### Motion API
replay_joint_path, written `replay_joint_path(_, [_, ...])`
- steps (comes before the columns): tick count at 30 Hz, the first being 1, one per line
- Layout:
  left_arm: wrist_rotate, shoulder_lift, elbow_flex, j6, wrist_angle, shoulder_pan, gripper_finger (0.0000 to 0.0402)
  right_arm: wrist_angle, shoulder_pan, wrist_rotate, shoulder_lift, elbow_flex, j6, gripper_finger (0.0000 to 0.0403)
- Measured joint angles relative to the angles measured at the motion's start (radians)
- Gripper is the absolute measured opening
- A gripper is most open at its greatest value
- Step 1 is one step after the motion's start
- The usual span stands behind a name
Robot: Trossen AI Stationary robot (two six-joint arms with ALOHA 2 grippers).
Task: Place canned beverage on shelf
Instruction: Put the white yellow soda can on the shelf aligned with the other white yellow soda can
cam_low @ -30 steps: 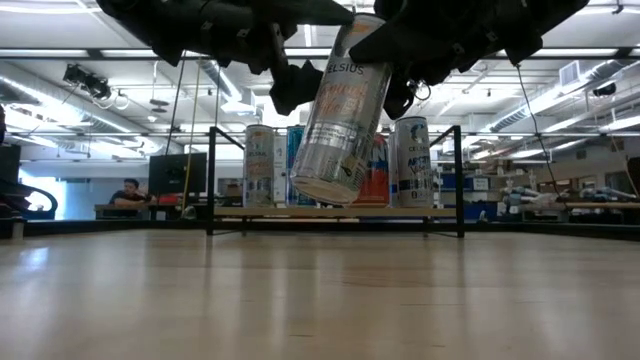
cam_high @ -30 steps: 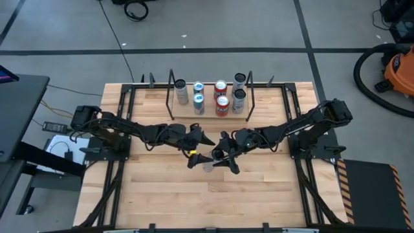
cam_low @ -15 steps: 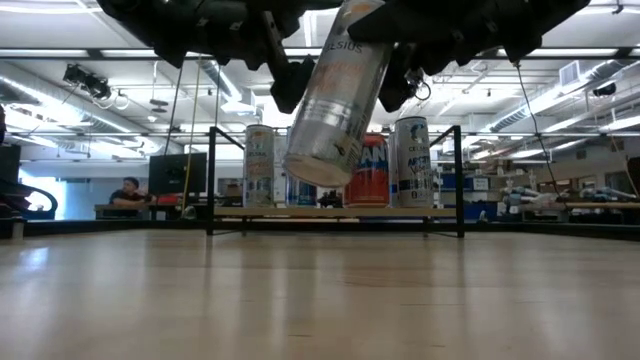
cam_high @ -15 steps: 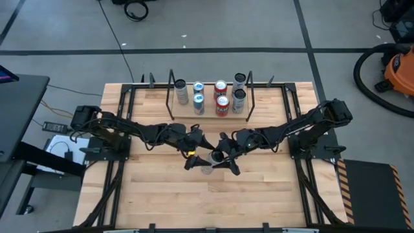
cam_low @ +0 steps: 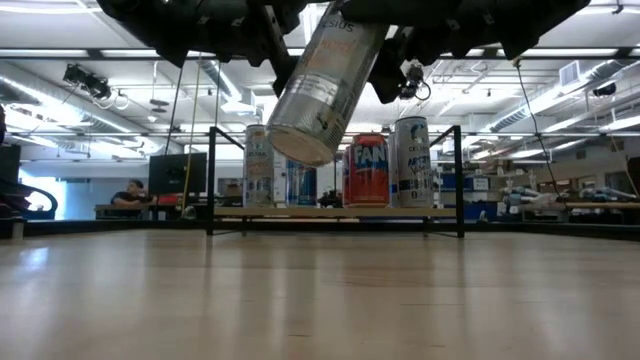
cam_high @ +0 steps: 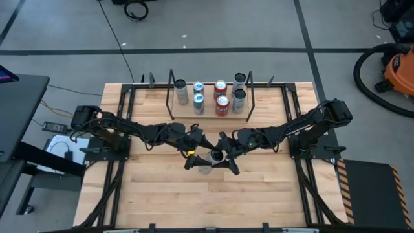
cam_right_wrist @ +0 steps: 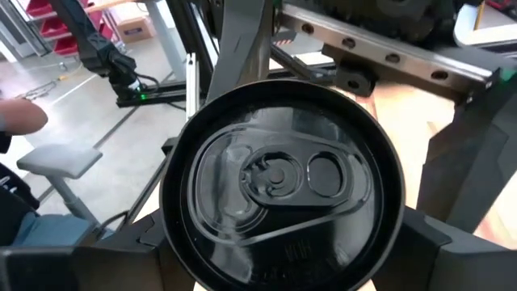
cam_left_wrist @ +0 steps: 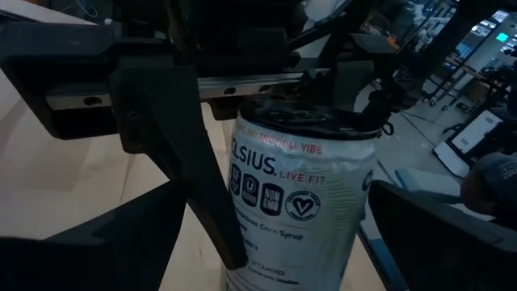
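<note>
Silver-white aluminium identifies the task's canned beverage [cam_low: 322, 80], marked "CELSIUS" on its side and seen tilted in the low view, its base swung toward 7 o'clock and raised well clear of the table [cam_high: 168, 200]. In the high view the can [cam_high: 208, 162] is found near the table's middle, at 6 o'clock from the shelf [cam_high: 210, 111] and apart from it. The can is pinched by the right gripper [cam_high: 220, 157], its fingers pressed on the can's body just below the black lid; the lid with its pull tab fills the right wrist view [cam_right_wrist: 279, 182]. The left gripper [cam_high: 193, 150] is placed just beside the can at its 9 o'clock, with fingers spread wide on either side of the can; in the left wrist view one dark finger [cam_left_wrist: 182, 153] is seen crossing in front of the label. Whether that finger touches the can cannot be told.

On the light-wood shelf, between thin black uprights at the table's 12 o'clock edge, seven further cans are standing upright in two rows: a silver can [cam_high: 181, 91], two blue-and-white cans [cam_high: 198, 98], two red cans [cam_high: 222, 100] and two dark-topped cans [cam_high: 239, 92]. In the low view a red can [cam_low: 366, 171] is read as "FAN".

A seated person [cam_low: 127, 192] is noted in the room beyond, and a vacuum cleaner [cam_high: 388, 68] on the floor at 2 o'clock from the table.
</note>
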Motion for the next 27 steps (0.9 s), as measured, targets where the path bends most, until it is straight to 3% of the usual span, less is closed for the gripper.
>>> replay_joint_path(16, [0.0,0.0,0.0,-0.038,0.013,-0.001,0.0387,0.03,-0.001,-0.006,0.001,0.0,-0.007,0.0277])
replay_joint_path(23, [0.005,-0.002,0.0,-0.044,0.01,-0.001,0.0347,0.031,-0.001,-0.009,0.002,0.0,-0.003,0.028])
replay_joint_path(27, [0.011,-0.002,0.0,-0.049,0.011,-0.001,0.0345,0.039,-0.001,-0.012,0.002,0.0,0.001,0.0277])
